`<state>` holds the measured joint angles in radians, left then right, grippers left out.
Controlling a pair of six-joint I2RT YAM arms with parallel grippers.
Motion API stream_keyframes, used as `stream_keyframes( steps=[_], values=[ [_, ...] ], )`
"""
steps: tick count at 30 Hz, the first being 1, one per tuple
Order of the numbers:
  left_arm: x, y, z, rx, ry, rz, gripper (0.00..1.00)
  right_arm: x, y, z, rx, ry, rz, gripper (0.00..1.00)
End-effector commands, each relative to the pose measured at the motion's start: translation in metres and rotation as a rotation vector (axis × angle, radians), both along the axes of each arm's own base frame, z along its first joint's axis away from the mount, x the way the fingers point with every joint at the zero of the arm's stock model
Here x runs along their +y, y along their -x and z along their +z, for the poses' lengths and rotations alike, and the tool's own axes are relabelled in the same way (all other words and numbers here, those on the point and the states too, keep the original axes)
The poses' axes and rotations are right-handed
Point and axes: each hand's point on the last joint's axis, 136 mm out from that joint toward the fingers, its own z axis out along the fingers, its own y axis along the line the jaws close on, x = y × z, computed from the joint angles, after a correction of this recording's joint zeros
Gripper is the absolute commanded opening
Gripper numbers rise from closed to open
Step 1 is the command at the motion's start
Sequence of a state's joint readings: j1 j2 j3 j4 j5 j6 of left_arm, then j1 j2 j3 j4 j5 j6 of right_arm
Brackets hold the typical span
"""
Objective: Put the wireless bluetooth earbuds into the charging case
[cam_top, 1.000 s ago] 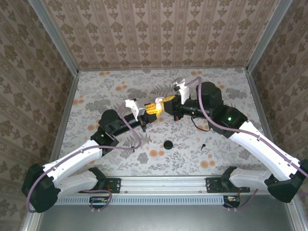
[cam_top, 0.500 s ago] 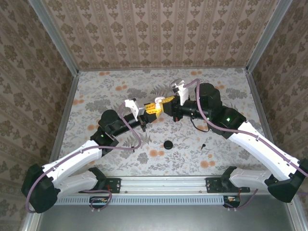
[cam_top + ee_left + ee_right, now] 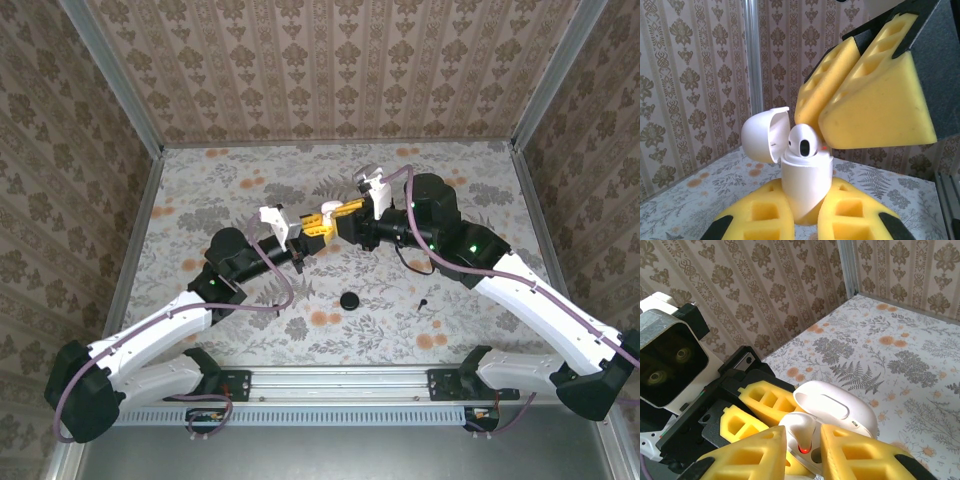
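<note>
The charging case [image 3: 805,182] is a small white glossy box held upright above the table, its lid [image 3: 762,135] flipped open. My left gripper [image 3: 807,192] is shut on the case's lower body. A white earbud [image 3: 802,432] with a red light on its stem tip lies at the case's opening, its bud [image 3: 802,142] sticking out of the top. My right gripper [image 3: 805,440] comes from the other side and is partly open around the earbud's stem. From above, the left gripper [image 3: 316,226] and the right gripper [image 3: 337,216] meet at mid-table around the case [image 3: 327,211].
A round black object [image 3: 349,300] and a tiny black piece [image 3: 424,302] lie on the floral table [image 3: 230,180] in front of the grippers. Patterned walls with metal corner posts [image 3: 130,100] close in the table on three sides.
The right arm has barely moved, but its gripper has opened a little. The left arm has held still.
</note>
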<state>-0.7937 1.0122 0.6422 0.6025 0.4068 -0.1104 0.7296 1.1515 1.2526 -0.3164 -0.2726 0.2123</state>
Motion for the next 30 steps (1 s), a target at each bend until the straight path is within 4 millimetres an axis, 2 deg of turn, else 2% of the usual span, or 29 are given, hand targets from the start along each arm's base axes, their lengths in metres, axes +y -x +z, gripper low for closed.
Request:
stream_keyframes(
  steps=[1,8,16,25,30],
  values=[
    [0.003,0.007,0.029,-0.060,0.054,-0.005,0.00,0.000,-0.001,-0.002,0.004,0.003,-0.010,0.27],
    [0.002,0.006,0.025,-0.056,0.041,-0.004,0.00,-0.004,0.000,0.010,0.000,-0.022,-0.028,0.29],
    [0.001,0.007,0.018,-0.038,0.011,-0.023,0.00,-0.019,-0.003,0.028,0.005,-0.045,-0.095,0.34],
    [-0.001,0.011,0.016,-0.029,0.010,-0.053,0.00,-0.015,-0.009,0.018,0.086,-0.040,-0.090,0.37],
    [-0.001,0.004,0.008,0.027,-0.016,-0.048,0.00,-0.008,-0.010,0.002,0.167,-0.037,-0.036,0.37]
  ],
)
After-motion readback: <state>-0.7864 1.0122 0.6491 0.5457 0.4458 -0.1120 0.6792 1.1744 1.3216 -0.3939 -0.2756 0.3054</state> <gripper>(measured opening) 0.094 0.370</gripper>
